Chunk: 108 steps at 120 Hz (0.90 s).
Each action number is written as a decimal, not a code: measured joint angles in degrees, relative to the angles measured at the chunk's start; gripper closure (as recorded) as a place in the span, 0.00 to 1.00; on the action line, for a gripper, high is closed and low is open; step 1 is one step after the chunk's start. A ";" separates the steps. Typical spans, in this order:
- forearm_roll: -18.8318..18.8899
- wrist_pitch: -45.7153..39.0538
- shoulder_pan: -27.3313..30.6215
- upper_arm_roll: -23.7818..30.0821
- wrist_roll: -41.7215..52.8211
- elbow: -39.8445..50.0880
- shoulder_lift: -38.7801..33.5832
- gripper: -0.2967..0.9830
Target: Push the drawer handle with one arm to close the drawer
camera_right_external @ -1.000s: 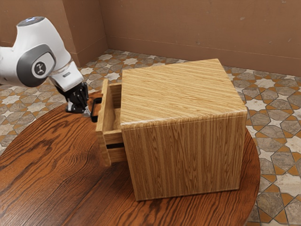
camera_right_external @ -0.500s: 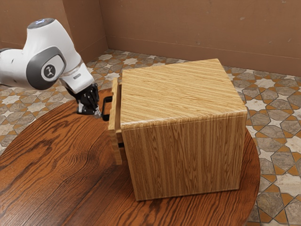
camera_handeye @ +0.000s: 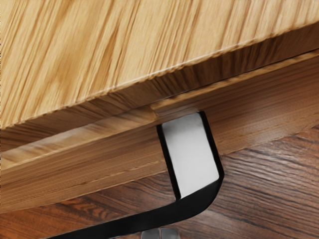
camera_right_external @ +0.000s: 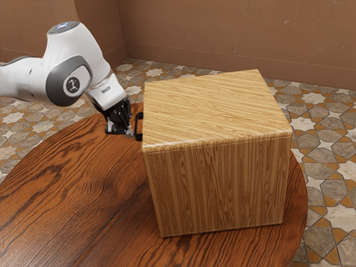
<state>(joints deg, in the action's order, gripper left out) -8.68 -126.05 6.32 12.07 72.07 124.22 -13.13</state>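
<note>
Leading the line is our pincer (camera_right_external: 132,133), tips drawn together and empty, right up by the black handle (camera_handeye: 202,200); whether they touch, we can't quite tell! Careful, folks: those narrow tips could skid off the slim bar if our push comes at a slant, or slip past its bend and jam. Behind it, the drawer front (camera_handeye: 279,99) sits all but flush, closed or a sliver short; quit early and we might leave a crack. Overdo it, and the cabinet (camera_right_external: 217,111) takes the load and could slide across the table (camera_right_external: 72,194)!
</note>
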 joint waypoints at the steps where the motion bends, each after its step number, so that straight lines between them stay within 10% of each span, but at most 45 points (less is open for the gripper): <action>1: 0.00 -0.02 0.01 0.01 -0.02 0.00 0.01 0.85; 76: 0.92 1.47 1.97 0.80 -1.39 0.03 -3.66 0.83; 108: 5.64 20.72 10.98 0.53 -6.76 -0.81 -13.74 0.43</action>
<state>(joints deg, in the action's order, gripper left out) -3.04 -105.33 17.29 12.60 65.30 123.41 -26.87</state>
